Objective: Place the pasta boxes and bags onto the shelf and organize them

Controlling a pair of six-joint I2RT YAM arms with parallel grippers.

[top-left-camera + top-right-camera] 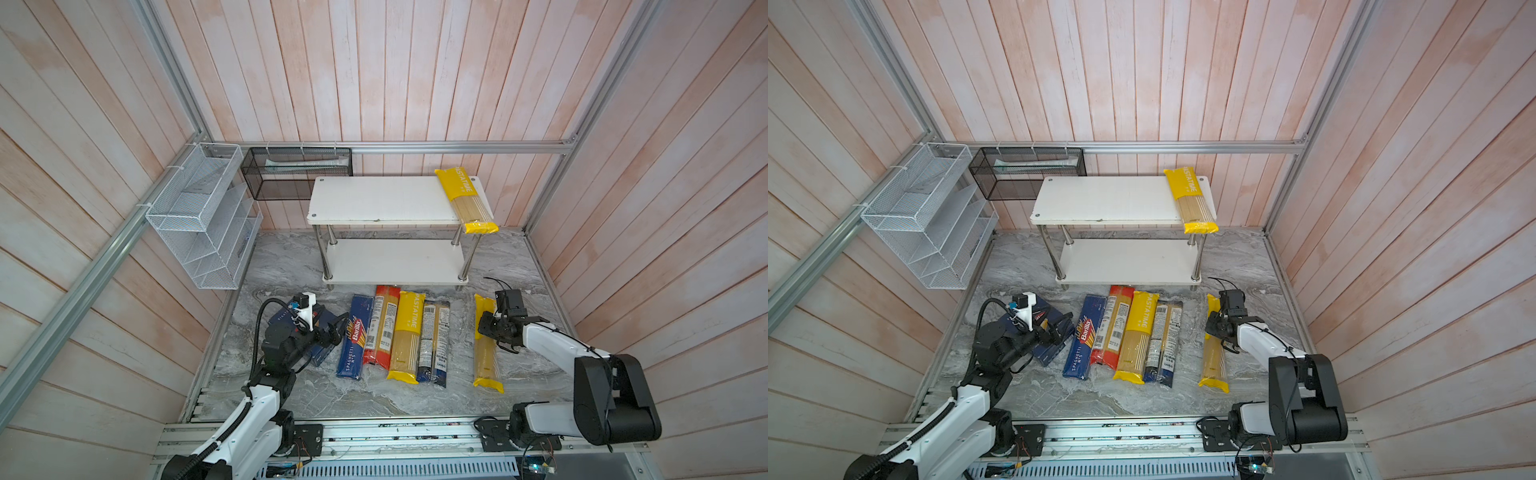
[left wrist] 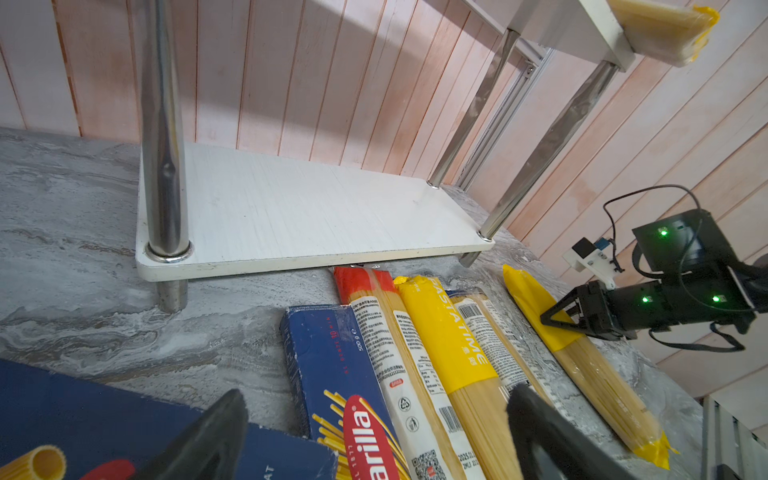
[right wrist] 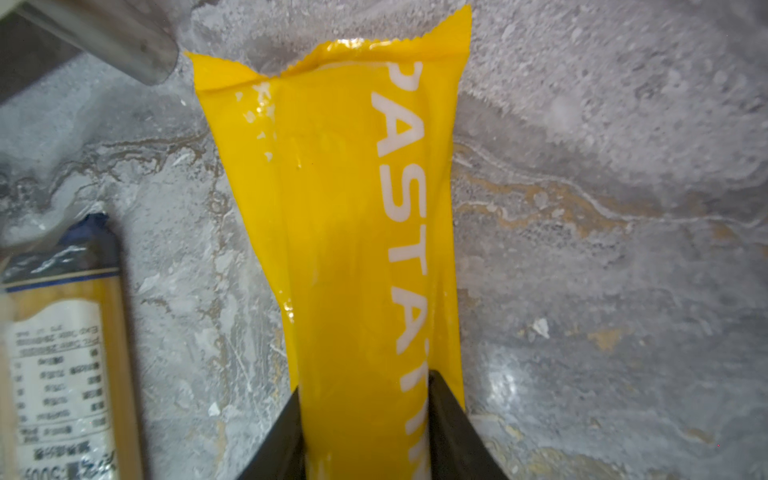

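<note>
tho unclear overhead, pads (image 3: pixel 453 428) on bag (image 3: pixel 353 208)

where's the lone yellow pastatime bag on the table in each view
Top view: lone yellow bag right of the row.
Top view: same spot.
Left wrist: past the row, apart from it.
Right wrist: centre, between the right fingers.
Shared landmark: navy-ended bag nearest it.
</note>
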